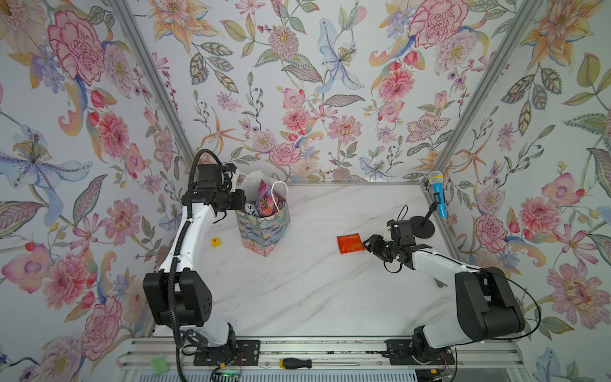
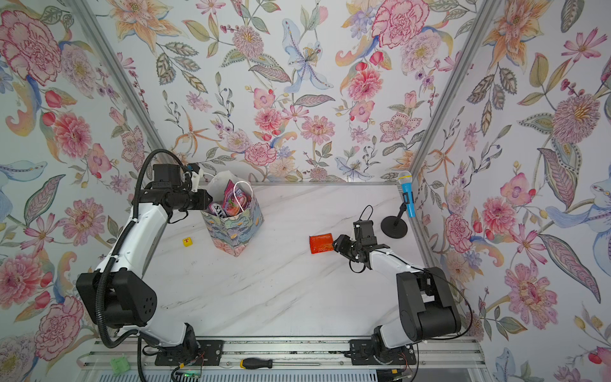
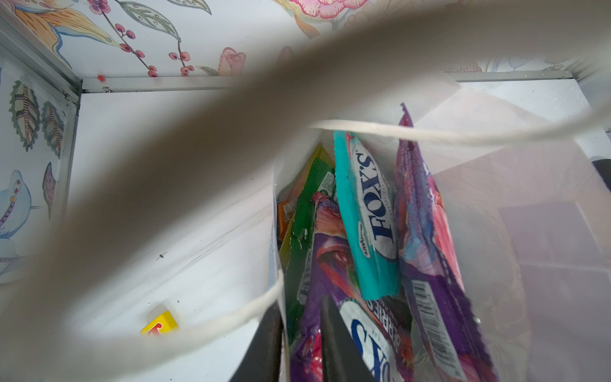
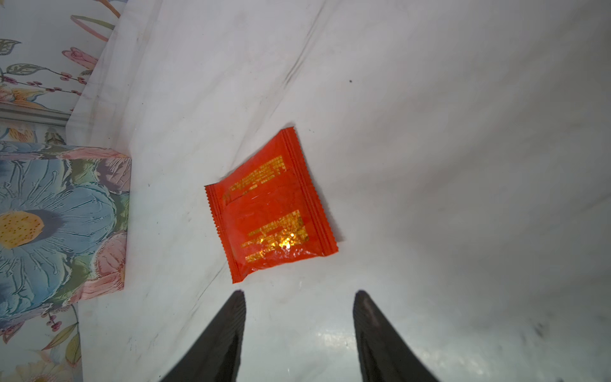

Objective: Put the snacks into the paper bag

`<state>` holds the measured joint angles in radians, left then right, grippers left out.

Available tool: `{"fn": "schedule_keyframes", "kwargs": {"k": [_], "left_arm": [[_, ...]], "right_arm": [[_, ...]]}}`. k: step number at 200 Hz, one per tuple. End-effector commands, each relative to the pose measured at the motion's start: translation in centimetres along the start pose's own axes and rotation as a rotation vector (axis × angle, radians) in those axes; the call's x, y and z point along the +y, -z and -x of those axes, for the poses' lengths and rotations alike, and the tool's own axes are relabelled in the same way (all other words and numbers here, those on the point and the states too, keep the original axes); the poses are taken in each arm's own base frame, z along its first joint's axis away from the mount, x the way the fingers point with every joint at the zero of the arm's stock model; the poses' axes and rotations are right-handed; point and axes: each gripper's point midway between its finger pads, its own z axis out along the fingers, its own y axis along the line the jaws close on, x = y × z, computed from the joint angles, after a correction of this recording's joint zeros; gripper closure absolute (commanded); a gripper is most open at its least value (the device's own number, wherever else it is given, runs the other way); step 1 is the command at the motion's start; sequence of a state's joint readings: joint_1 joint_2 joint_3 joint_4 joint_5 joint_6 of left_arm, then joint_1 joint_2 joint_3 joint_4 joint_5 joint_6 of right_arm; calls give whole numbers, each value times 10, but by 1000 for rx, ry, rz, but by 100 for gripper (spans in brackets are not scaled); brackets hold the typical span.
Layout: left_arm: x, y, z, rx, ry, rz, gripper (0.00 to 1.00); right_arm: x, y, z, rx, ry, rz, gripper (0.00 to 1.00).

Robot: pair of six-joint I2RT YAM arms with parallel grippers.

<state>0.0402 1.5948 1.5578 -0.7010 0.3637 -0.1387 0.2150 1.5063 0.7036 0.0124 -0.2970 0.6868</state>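
Observation:
The paper bag (image 1: 264,228) (image 2: 231,231) stands upright at the back left of the table, and its painted outside also shows in the right wrist view (image 4: 59,215). Several snacks (image 1: 267,200) (image 3: 367,211) stand inside it: purple, teal, green and orange pouches. My left gripper (image 1: 243,201) (image 3: 301,302) is at the bag's left rim. One finger is outside the wall and one inside, shut on the wall with a purple pouch's edge. An orange-red packet (image 1: 350,243) (image 4: 271,211) lies flat on the table. My right gripper (image 1: 365,243) (image 4: 299,292) is open just right of it, not touching.
A small yellow cube (image 1: 215,241) lies left of the bag. A blue toy microphone (image 1: 438,195) on a black round stand (image 1: 423,226) is at the back right, behind my right arm. A screwdriver (image 1: 296,363) lies on the front rail.

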Motion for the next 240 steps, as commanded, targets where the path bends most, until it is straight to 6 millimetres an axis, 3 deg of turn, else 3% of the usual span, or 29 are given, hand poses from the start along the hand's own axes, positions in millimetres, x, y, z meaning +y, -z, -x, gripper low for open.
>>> {"fn": "schedule_keyframes", "kwargs": {"k": [1, 132, 185, 240], "left_arm": [[2, 6, -4, 1, 3, -1, 78], [2, 7, -4, 1, 3, 2, 78], [1, 7, -4, 0, 1, 0, 78], [2, 7, -3, -1, 2, 1, 78]], "right_arm": [[1, -10, -1, -8, -59, 55, 46], [-4, -46, 1, 13, -156, 90, 47], [9, -55, 10, 7, -157, 148, 50], [26, -67, 15, 35, -30, 95, 50]]}}
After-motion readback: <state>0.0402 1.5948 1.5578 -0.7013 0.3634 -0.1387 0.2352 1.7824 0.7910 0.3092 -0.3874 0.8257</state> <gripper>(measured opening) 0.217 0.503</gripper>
